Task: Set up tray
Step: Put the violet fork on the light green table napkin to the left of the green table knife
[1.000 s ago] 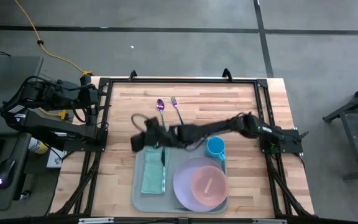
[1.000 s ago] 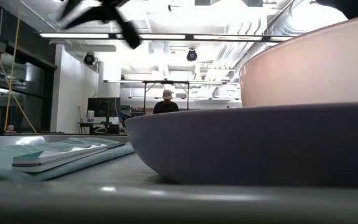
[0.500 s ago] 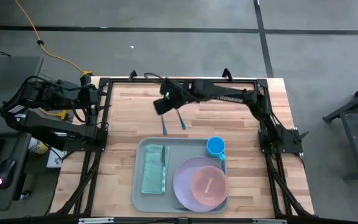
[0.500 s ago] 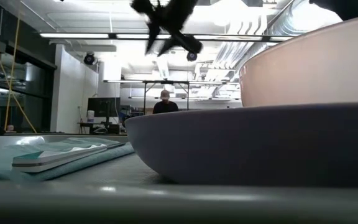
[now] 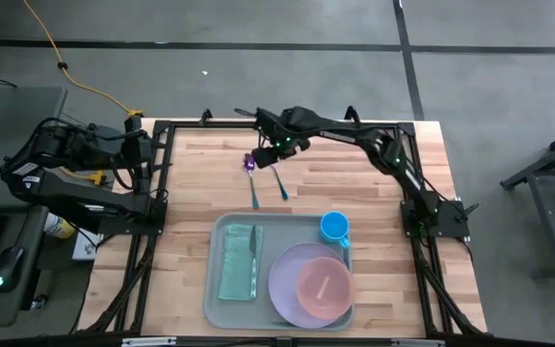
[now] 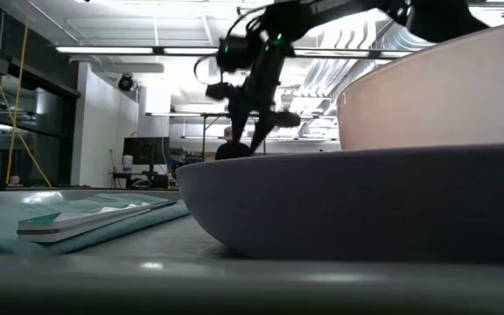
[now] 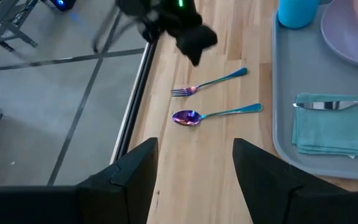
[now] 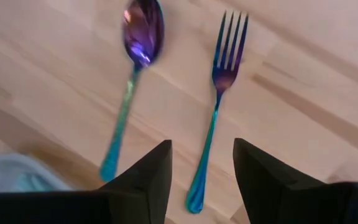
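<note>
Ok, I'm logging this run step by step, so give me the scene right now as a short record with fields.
tray: large pale grey-blue plastic tray at the table's near edge
on tray: teal folded cloth with a knife, round lavender plate holding a pink bowl, blue cup
off tray: iridescent spoon and fork, side by side on the wood
right gripper: open, above the cutlery
left gripper: open, empty, at the table's left

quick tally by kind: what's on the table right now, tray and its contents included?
tray: 1
cloth: 1
knife: 1
plate: 1
bowl: 1
cup: 1
spoon: 1
fork: 1
Total: 8
</note>
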You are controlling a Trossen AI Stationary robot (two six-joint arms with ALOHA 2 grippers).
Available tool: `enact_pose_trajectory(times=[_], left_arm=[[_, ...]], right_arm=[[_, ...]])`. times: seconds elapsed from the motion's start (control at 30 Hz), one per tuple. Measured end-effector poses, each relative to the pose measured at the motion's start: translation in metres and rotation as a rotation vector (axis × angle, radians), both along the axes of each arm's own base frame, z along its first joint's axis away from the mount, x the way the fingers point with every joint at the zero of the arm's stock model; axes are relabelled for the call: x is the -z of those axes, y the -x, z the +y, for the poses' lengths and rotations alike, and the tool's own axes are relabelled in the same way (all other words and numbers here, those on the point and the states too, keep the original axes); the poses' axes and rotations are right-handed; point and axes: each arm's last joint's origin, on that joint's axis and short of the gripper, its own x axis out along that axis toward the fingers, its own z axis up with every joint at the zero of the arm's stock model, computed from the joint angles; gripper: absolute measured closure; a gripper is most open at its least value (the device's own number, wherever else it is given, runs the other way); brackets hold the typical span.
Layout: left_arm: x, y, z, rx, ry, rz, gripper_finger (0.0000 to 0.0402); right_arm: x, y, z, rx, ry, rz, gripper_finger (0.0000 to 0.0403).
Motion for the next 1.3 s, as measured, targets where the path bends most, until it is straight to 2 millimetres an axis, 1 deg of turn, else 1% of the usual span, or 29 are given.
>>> enact_pose_trajectory(times=[0.07,0.3,0.47,0.83,1.13,1.2,1.3], left_arm=[[0.000,0.000,0.000,0.008,0.009,-0.001,0.0163],[0.000,0.000,0.000,0.006,0.016,0.000,0.0163],[0.002,0.001,0.000,0.006,0.017,0.021,0.0163],[0.002,0.001,0.000,0.005,0.017,0.020,0.0163],[0.002,0.001,0.000,0.007,0.013,0.021,0.0163],[0.002,0.001,0.000,0.015,0.003,0.026,0.0163],[0.001,0.001,0.000,0.024,-0.008,0.025,0.0163]], right_arm=[[0.013,-0.004,-0.001,-0.005,-0.016,0.025,0.0256],[0.046,-0.012,-0.001,0.003,-0.019,0.099,0.0256],[0.062,-0.020,-0.002,0.016,-0.021,0.091,0.0256],[0.086,-0.022,-0.002,0.031,-0.041,0.147,0.0256],[0.088,-0.023,-0.003,0.086,-0.027,0.150,0.0256],[0.092,-0.027,-0.004,0.085,-0.026,0.131,0.0256],[0.103,-0.030,0.001,0.065,-0.041,0.142,0.0256]])
